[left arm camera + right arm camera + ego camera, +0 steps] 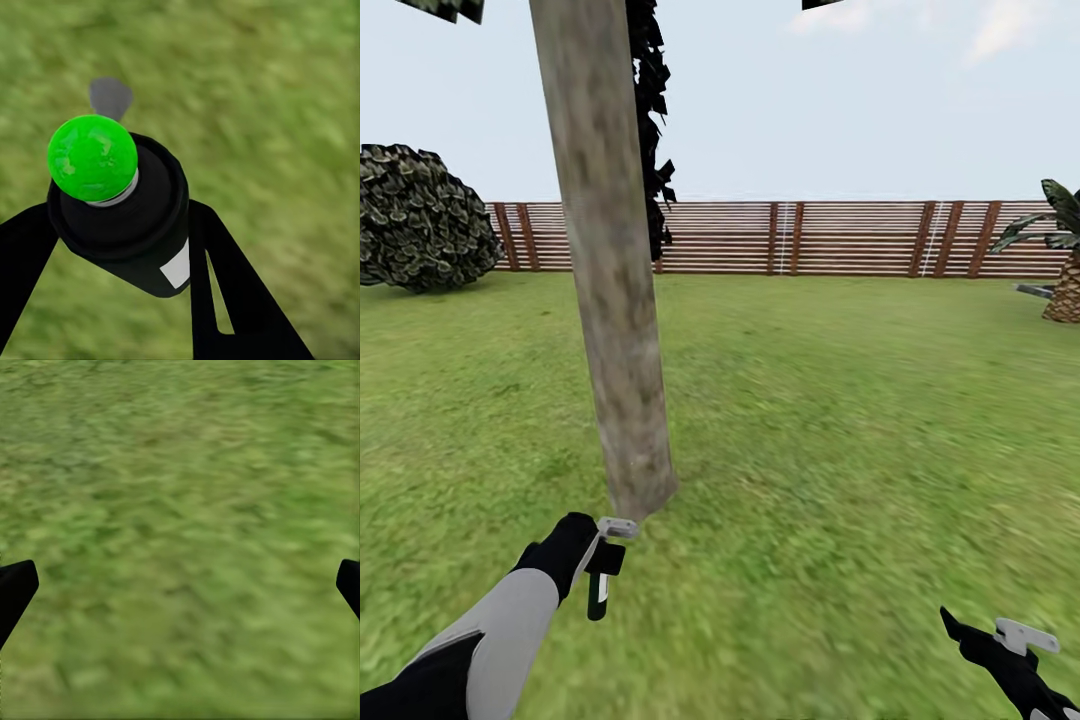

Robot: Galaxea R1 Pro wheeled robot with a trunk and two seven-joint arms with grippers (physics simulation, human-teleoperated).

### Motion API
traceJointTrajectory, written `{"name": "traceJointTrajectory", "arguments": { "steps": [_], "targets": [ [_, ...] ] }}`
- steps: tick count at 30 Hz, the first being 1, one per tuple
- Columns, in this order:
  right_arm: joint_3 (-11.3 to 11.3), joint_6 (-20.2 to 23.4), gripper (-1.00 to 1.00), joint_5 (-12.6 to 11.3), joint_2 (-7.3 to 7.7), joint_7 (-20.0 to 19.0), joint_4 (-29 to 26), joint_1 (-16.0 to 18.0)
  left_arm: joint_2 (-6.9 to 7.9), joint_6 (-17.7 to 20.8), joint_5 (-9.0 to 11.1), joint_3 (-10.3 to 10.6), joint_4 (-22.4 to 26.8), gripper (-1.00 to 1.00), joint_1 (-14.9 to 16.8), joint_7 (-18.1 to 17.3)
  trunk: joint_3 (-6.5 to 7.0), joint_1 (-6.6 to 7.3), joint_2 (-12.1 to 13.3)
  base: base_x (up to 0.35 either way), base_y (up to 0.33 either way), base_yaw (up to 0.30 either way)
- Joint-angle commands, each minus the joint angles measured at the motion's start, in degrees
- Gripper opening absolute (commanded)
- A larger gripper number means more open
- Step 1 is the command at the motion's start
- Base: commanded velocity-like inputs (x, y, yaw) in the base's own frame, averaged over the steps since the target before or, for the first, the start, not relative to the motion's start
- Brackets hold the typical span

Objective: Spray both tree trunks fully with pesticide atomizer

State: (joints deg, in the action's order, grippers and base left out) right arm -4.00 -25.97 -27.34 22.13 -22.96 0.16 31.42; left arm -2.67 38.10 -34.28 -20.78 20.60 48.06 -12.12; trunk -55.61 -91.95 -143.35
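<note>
Left arm holds atomizer at trunk base

Left gripper [603, 556] clamped on the atomizer [124, 217], black body, bright green tip, just beside the foot of the trunk [610, 270] on grass [840, 430]. Right gripper [180, 585] spread wide, empty, low over grass. Fence [810, 238] behind

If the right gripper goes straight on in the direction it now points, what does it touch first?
Most likely the grass. In the right wrist view, nothing but lawn lies between the right gripper's wide-apart fingertips. How far off it is cannot be judged.
</note>
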Motion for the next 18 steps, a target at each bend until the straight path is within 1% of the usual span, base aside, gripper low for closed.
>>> {"name": "traceJointTrajectory", "arguments": {
  "steps": [1, 2, 4, 7, 18],
  "targets": [
    [-0.4, -0.05, 1.0, -0.17, 0.02, -0.49, 0.09, 0.04, -0.06, 0.22, -0.61, -0.4, 0.14, -1.0, 0.02, -0.45, -0.15, 0.01, -0.03, 0.0, 0.0, 0.0],
    [-0.4, -0.05, 1.0, -0.08, 0.02, -0.58, 0.08, 0.04, 1.03, -0.37, -0.41, -0.45, 0.24, -1.0, -0.07, -0.46, -0.15, 0.01, -0.03, 0.0, 0.0, 0.0],
    [-0.4, -0.05, 1.0, -0.07, 0.02, -0.53, 0.1, 0.04, 0.97, -1.9, -0.37, -0.41, 0.24, -1.0, -0.07, -0.52, -0.15, 0.01, -0.03, 0.0, 0.0, 0.0],
    [-0.4, -0.05, 1.0, -0.01, 0.02, -0.54, 0.1, 0.04, 0.95, -2.48, -0.35, -0.41, 0.23, -1.0, -0.07, -0.51, -0.15, 0.01, -0.03, 0.0, 0.0, 0.0],
    [-0.4, -0.05, 1.0, 0.01, 0.02, -0.51, 0.1, 0.04, 0.82, -2.6, -0.35, -0.42, 0.23, -1.0, -0.07, -0.52, -0.7, 0.01, -0.03, 0.008, 0.006, 0.0]
  ]
}}
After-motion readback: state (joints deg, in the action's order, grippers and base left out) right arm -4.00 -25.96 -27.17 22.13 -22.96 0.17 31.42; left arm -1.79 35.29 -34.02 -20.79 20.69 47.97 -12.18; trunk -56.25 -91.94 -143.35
